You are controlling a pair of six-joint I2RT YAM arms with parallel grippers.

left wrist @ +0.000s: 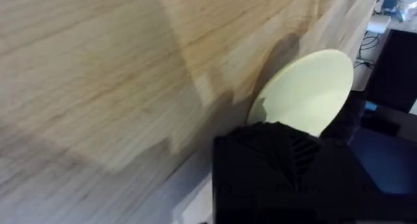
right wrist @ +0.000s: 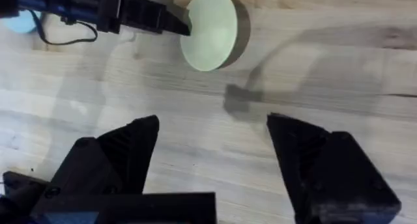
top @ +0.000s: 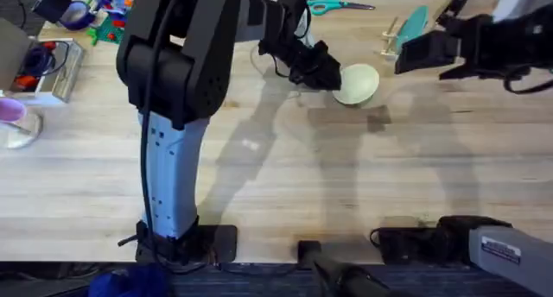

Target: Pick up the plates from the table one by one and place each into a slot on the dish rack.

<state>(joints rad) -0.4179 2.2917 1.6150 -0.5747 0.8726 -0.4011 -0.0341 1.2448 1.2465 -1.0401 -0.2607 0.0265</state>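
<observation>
The table (top: 285, 176) is pale planks, with a clear cup (top: 15, 124) and a box of clutter (top: 43, 68) at its left edge and a wide bare stretch across the near middle. The left gripper (top: 333, 77) reaches past centre and pinches the rim of the cream plate (top: 357, 83), tilted just off the wood. Scissors (top: 333, 3) lie at the far edge. Right of them the blue plate (top: 413, 25) stands in the dish rack (top: 393, 36). The right gripper (right wrist: 212, 136) hovers wide open nearby.

Bare table (top: 346, 185) lies open; scissors (top: 333, 3) flank the dish rack (top: 406, 29).
</observation>
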